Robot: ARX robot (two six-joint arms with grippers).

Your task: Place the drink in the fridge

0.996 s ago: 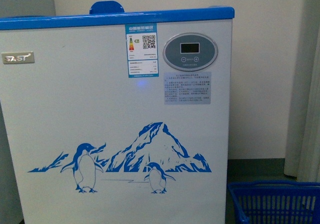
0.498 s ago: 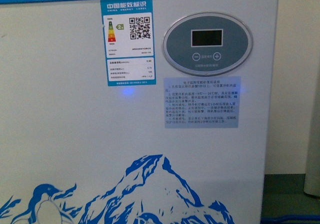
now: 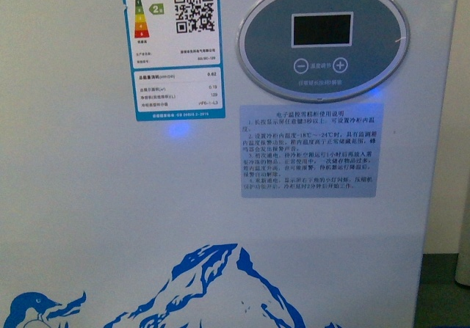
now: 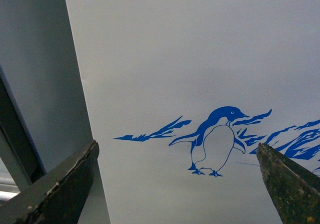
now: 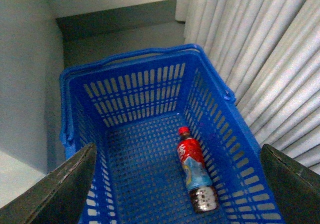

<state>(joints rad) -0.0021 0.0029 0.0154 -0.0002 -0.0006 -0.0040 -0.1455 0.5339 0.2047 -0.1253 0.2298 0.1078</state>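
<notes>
Facing the fridge (image 3: 88,218) front, the left fingers (image 4: 55,189) hang spread and empty before its penguin (image 4: 212,141) picture. Beside the fridge, the right fingers (image 5: 50,189) gape above a blue basket (image 5: 130,56) where the bottle (image 5: 196,170) lies on its side, presumably readied to reach down for it.

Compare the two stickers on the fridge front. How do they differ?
The energy label has a QR code and coloured bars; the instruction sticker holds only text. The label sits left of the control panel; the sticker sits below it. Both are rectangles on the fridge.
</notes>
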